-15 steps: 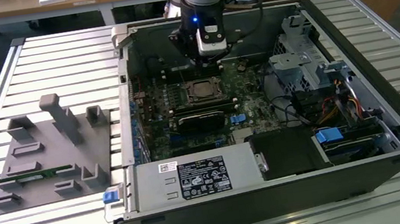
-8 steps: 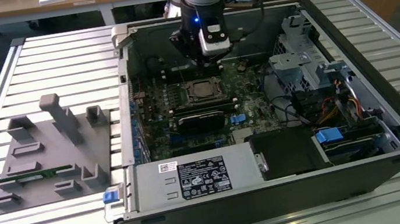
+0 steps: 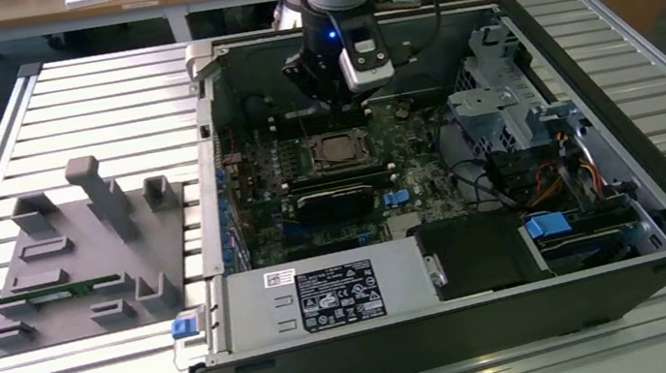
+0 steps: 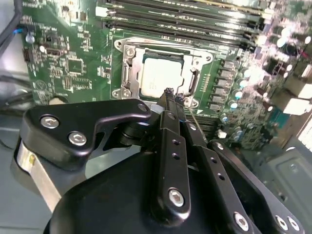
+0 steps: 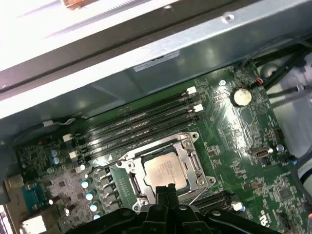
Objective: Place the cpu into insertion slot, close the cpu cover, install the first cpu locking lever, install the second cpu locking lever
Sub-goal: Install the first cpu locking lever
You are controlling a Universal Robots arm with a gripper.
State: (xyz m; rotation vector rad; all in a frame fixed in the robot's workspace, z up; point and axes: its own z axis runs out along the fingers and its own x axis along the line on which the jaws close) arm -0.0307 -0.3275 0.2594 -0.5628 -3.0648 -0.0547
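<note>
Above the open case [image 3: 602, 237], exterior view: gripper [image 3: 340, 112] hangs just beyond the cpu [image 3: 335, 150].
Second wrist view: claw clenched and empty; cpu seated in the insertion slot [image 4: 126, 73], cpu cover [image 4: 191, 63] flat around it.
First wrist view: fingertips [image 5: 167, 187] beside the cover's edge.
Lever step: probably slow, straight pressure, clear of the chip.
Writing: white sticker [image 3: 336, 296], print unreadable.

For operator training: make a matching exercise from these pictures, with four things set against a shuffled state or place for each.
Things:
1 cpu
2 cover
3 gripper
4 coin cell

States:
a round, on the green board
b shut, tips beside the silvery frame
c silver-grey square showing through a window
d silvery frame lying flat around the chip

Pairs: 1c, 2d, 3b, 4a.
</note>
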